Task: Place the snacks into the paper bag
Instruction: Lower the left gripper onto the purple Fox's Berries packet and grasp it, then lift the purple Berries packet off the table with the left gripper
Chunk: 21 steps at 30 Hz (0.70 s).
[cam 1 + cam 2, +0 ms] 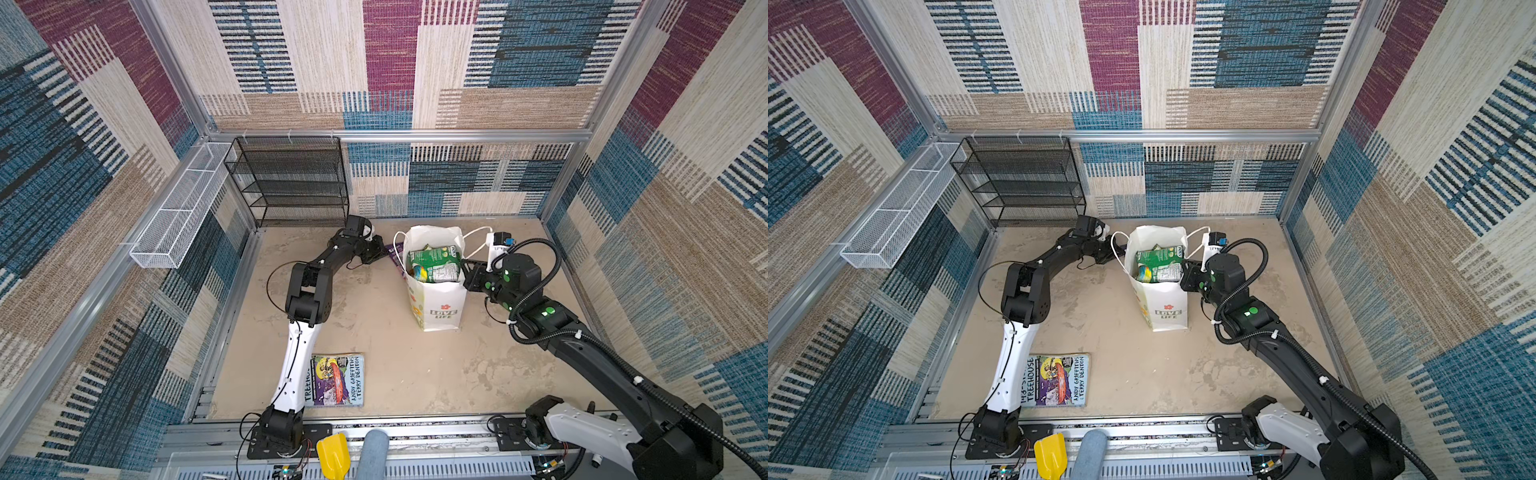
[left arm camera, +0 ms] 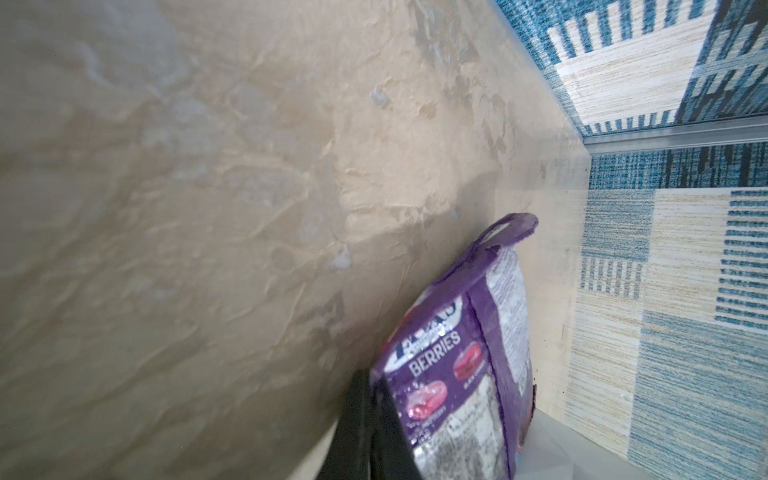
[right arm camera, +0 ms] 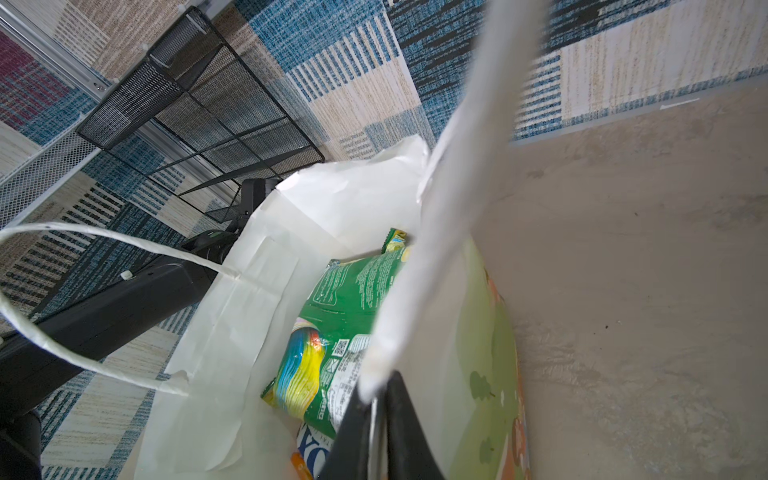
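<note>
The white paper bag (image 1: 436,303) (image 1: 1163,299) stands upright at the back of the floor, with its mouth open. Green snacks (image 1: 434,264) (image 3: 353,291) lie inside it near the top, and one of them has yellow and blue stripes (image 3: 303,365). My right gripper (image 1: 466,266) (image 3: 376,415) is shut on the bag's right rim. My left gripper (image 1: 380,249) is just left of the bag. It is shut on a purple "BERRIES" snack packet (image 2: 457,353) (image 1: 394,250), which is down on the floor. One black finger (image 2: 363,415) presses on the packet's face.
A paperback book (image 1: 336,380) lies near the front, beside the left arm. A black mesh rack (image 1: 291,183) stands at the back left, and a white wire basket (image 1: 183,208) hangs on the left wall. A yellow scoop (image 1: 332,455) sits on the front rail. The bag's cord handles (image 3: 104,245) stick out.
</note>
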Available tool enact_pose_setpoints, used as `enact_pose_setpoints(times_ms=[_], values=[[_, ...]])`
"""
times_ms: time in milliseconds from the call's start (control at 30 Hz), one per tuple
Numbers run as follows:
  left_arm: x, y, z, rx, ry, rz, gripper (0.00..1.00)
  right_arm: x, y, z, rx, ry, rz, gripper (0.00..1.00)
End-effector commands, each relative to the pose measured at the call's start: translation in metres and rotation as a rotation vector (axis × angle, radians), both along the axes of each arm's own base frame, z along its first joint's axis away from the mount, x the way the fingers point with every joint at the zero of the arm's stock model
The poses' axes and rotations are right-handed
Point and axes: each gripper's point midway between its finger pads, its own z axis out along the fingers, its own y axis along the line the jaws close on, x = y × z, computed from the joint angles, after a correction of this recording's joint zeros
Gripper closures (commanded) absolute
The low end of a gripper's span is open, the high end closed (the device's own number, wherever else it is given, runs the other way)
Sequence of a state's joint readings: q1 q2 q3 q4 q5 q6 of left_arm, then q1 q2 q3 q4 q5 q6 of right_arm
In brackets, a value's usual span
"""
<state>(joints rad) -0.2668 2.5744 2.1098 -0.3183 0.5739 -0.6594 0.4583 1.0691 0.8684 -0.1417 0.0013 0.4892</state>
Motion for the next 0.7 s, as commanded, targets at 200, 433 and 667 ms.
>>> enact_pose_setpoints(times_ms=[200, 433, 667], values=[[-0.02, -0.005, 0.051, -0.146, -0.005, 0.042, 1.0, 0.002, 0.001, 0.005, 0.007, -0.025, 0.003, 0.88], [-0.053, 0.01, 0.106, -0.211, -0.071, 0.119, 1.0, 0.001, 0.002, 0.006, 0.009, -0.026, 0.009, 0.88], [-0.099, 0.038, 0.154, -0.131, -0.148, 0.169, 1.0, -0.001, 0.0, 0.009, 0.013, -0.034, 0.004, 0.88]])
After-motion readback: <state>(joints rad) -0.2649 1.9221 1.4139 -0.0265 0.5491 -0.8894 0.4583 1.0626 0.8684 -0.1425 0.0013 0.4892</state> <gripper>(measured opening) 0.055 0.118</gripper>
